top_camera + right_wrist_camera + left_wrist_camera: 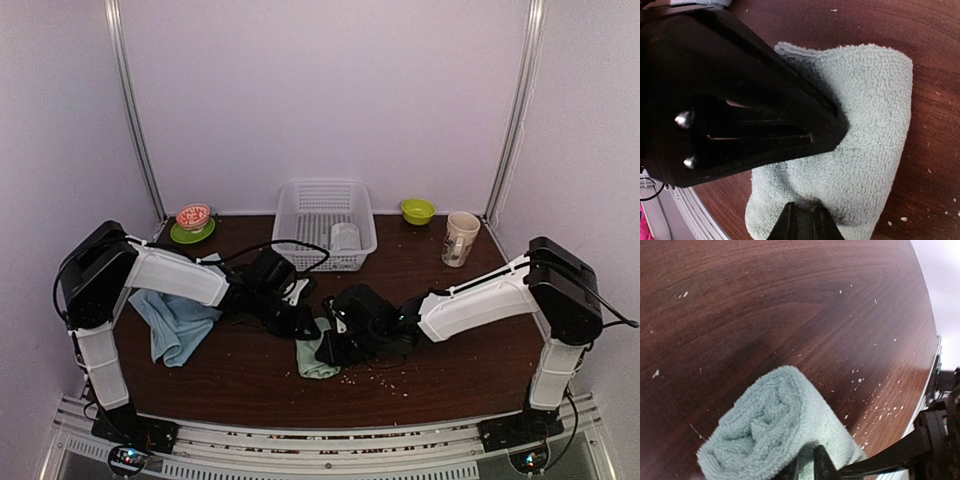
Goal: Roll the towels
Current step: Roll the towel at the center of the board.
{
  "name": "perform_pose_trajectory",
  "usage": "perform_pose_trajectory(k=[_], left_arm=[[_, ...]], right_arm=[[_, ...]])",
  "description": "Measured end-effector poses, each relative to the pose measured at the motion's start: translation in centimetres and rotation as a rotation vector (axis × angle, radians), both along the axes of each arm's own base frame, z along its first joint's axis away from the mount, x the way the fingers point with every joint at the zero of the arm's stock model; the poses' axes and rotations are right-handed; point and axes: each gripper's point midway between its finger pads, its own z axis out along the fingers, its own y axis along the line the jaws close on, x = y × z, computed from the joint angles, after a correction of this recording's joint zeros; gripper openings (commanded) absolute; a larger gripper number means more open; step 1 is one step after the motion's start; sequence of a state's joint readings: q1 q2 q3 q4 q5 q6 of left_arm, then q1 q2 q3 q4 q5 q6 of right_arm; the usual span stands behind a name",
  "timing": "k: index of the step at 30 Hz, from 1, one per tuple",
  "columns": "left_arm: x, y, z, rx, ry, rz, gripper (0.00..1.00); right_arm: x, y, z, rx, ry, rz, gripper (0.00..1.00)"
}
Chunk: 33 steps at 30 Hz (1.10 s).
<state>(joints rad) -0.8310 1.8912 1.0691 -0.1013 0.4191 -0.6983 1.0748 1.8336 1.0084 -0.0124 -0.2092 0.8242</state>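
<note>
A pale green towel (316,358) lies rolled into a short thick roll near the table's middle front. In the left wrist view the roll (772,422) shows its spiral end, and my left gripper (807,462) has its narrow jaws pinching a fold at the near edge. In the right wrist view my right gripper (802,215) nips the towel's (860,150) lower edge, with the left gripper's black body lying across it. From above, the left gripper (303,322) and the right gripper (336,345) meet over the roll. A light blue towel (176,322) lies crumpled at the left.
A white lattice basket (300,215) stands at the back middle with a greyish-white towel (345,237) inside. A green plate with a red bowl (193,218) sits back left. A green bowl (417,210) and a mug (460,238) sit back right. Pale crumbs dot the wood.
</note>
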Motion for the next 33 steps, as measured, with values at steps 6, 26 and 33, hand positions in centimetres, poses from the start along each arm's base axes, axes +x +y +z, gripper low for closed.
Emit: perform_pose_trajectory(k=[6, 26, 33], left_arm=[[0.1, 0.3, 1.1, -0.002, -0.012, 0.012, 0.24], [2.9, 0.9, -0.3, 0.042, -0.018, 0.075, 0.06], [3.0, 0.8, -0.3, 0.033, -0.028, 0.077, 0.06]], right_arm=[[-0.1, 0.7, 0.2, 0.045, 0.034, 0.006, 0.14], [-0.1, 1.0, 0.8, 0.056, 0.033, 0.029, 0.45], [1.2, -1.2, 3.9, 0.074, 0.025, -0.038, 0.64]])
